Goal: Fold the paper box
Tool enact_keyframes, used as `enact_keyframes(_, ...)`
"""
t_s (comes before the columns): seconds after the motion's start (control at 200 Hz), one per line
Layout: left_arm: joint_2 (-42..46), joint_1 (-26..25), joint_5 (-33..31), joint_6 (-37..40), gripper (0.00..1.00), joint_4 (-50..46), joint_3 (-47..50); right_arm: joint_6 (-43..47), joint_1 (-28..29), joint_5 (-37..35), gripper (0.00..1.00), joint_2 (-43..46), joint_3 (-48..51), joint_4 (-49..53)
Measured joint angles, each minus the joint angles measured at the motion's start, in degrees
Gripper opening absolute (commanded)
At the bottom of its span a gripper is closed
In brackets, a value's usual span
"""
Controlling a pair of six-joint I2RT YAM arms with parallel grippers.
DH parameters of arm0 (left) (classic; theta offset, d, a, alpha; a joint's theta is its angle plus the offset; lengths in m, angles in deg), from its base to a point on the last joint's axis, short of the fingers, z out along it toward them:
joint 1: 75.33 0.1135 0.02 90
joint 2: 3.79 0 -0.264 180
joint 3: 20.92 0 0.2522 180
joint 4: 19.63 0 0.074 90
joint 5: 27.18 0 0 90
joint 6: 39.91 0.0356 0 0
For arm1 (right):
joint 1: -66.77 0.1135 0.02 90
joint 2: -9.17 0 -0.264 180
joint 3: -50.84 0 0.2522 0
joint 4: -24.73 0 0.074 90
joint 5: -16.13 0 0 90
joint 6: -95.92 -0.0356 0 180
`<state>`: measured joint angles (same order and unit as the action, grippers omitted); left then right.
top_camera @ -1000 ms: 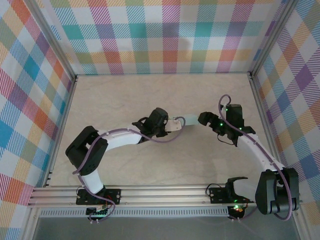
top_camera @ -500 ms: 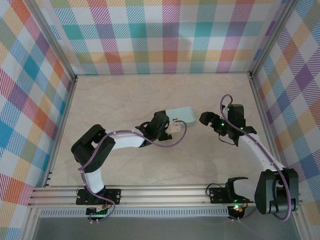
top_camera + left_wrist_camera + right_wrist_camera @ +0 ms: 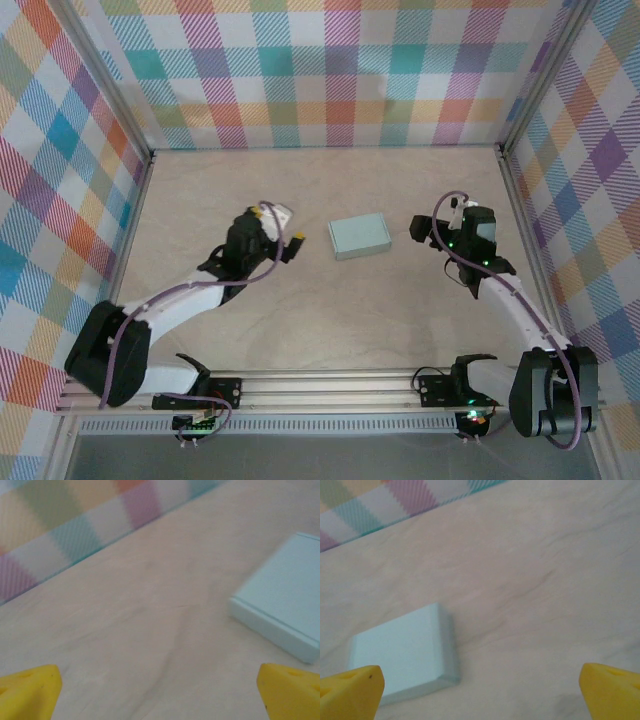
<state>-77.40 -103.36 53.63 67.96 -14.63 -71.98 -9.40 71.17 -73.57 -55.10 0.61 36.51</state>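
The paper box [image 3: 359,236] is a closed pale mint-teal rectangular box lying flat on the table, mid-field. My left gripper [image 3: 292,227] stands open just left of it, apart from it, with nothing between its yellow fingertips [image 3: 27,692]. In the left wrist view the paper box [image 3: 280,610] lies ahead to the right of the left gripper [image 3: 160,700]. My right gripper [image 3: 435,217] stands open a little to the right of the box, not touching it. In the right wrist view the paper box [image 3: 400,652] sits at the lower left, beside the left fingertip [image 3: 350,690] of the right gripper [image 3: 481,695].
The beige marbled table [image 3: 330,320] is walled on three sides by checked panels [image 3: 330,70]. An aluminium rail [image 3: 320,385] with the arm bases runs along the near edge.
My left gripper opened, let go of the box and drew back to the left. The box now lies flat on the table. The right gripper pulled slightly to the right and opened fully.
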Motion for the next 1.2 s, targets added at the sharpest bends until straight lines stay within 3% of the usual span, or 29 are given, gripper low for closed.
enact_keyframes(0.15,4.8,7.7,-5.7,-5.8,1.0,1.2,5.2,6.9,0.0,-8.7,1.0,-4.4,6.9,-13.6)
enact_keyframes(0.245,4.3,12.1,-7.2,-7.9,1.0,4.0,8.8,9.4,-0.4,-10.4,1.0,-10.3,8.6,-19.5)
enact_keyframes(0.545,-9.4,22.8,-0.9,-13.4,1.0,14.9,12.7,12.8,-1.5,-9.6,1.0,-23.2,14.0,-40.0)
enact_keyframes(0.705,-16.0,24.0,2.7,-14.6,1.0,20.5,12.8,12.8,-2.1,-9.1,1.0,-23.8,15.0,-43.1)
enact_keyframes(1.2,-16.2,24.1,4.2,-15.3,1.0,24.9,12.8,12.8,-2.2,-8.8,1.0,-23.8,14.9,-45.2)
